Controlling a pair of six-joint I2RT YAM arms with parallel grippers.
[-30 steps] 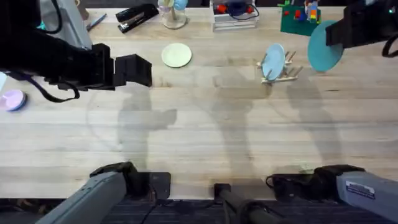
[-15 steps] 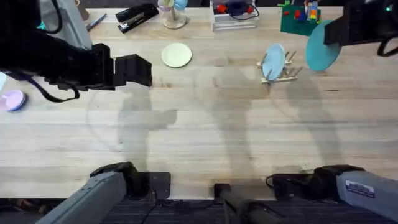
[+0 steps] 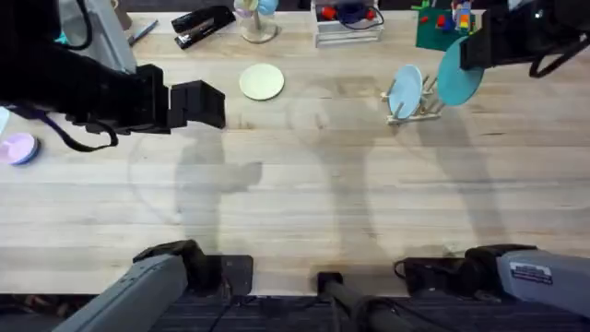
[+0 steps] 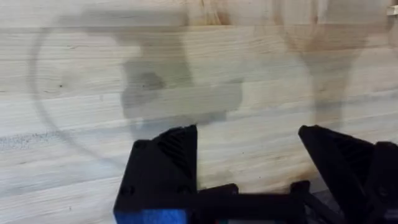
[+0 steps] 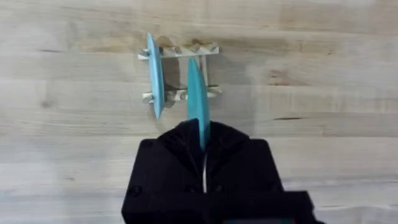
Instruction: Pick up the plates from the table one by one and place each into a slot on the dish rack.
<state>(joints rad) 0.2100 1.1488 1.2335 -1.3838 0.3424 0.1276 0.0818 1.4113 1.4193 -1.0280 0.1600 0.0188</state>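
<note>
My right gripper (image 3: 475, 53) is shut on the teal-blue plate (image 3: 458, 74), holding it on edge in the air just right of the dish rack (image 3: 417, 106). In the right wrist view the teal plate (image 5: 197, 102) hangs above the rack (image 5: 180, 71), beside a paler light-blue plate (image 5: 154, 74) standing upright in a slot. The pale plate (image 3: 404, 91) also shows from overhead. A cream-yellow plate (image 3: 262, 81) lies flat on the table (image 3: 304, 194) at the back, left of centre. My left gripper (image 3: 217, 104) hovers open over bare wood, its fingers (image 4: 166, 158) spread wide.
A stapler (image 3: 201, 22), a glass stand (image 3: 256, 23), a white wire tray (image 3: 348, 23) and a green toy block board (image 3: 441, 28) line the back edge. A pink disc (image 3: 18, 148) lies at the far left.
My right gripper has carried the teal-blue plate leftward, from right of the dish rack to close beside and over it. The left arm has not moved.
</note>
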